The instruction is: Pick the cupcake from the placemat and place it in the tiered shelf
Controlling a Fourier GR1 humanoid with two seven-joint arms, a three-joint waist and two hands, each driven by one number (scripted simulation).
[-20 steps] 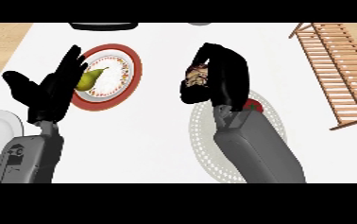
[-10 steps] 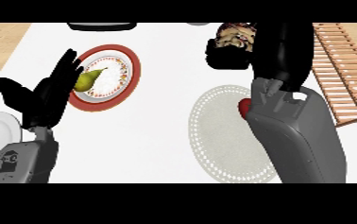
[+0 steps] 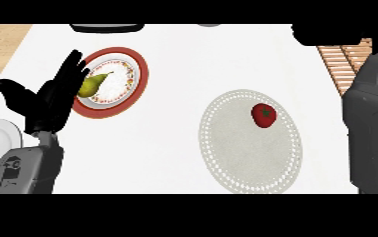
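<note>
Head view: the cupcake is not visible; it cannot be told where it lies. The right hand (image 3: 332, 33) shows only as a dark mass at the upper right edge, above the tiered shelf (image 3: 341, 63), whose wooden slats show at the right edge; whether its fingers are spread or curled cannot be told. The grey right forearm (image 3: 362, 131) runs down the right edge. The placemat (image 3: 247, 156), a pale oval, lies on the white worktop (image 3: 177, 91) and carries a red tomato (image 3: 263, 115) near its upper part. At the left, a red-rimmed plate (image 3: 122, 68) holds a green pear (image 3: 90, 85). The left hand (image 3: 52, 101) rests at the left edge, fingers spread and upright, partly overlapping the plate.
</note>
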